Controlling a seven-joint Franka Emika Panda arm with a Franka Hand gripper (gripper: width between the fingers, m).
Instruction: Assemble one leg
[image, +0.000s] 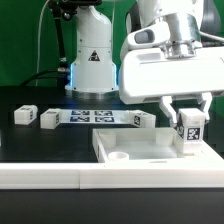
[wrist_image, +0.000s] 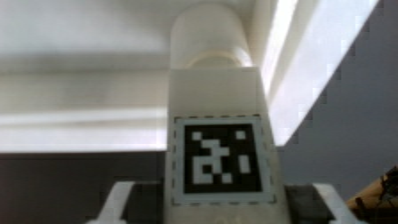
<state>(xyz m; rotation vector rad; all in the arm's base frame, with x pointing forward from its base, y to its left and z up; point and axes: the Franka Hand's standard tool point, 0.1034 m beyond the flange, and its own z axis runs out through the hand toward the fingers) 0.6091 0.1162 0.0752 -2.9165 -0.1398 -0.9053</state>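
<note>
We find the jaws clamped on the leg (image: 189, 129), gripping it from both sides, at the exterior view's right; its long axis is upright, running straight down from the jaws toward that end of the panel (image: 150, 152) on the counter; whether its foot has seated there, we cannot tell.

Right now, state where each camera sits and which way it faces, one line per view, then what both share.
Exterior view: off the arm, facing across the black table toward the arm's base; it shows the white panel, the marker board and the claw.
Wrist view: on the wrist, looking along the claw at the leg; of the robot, only the claw's fingers show.
Shared: the leg with its tag, gripped in the claw.
</note>
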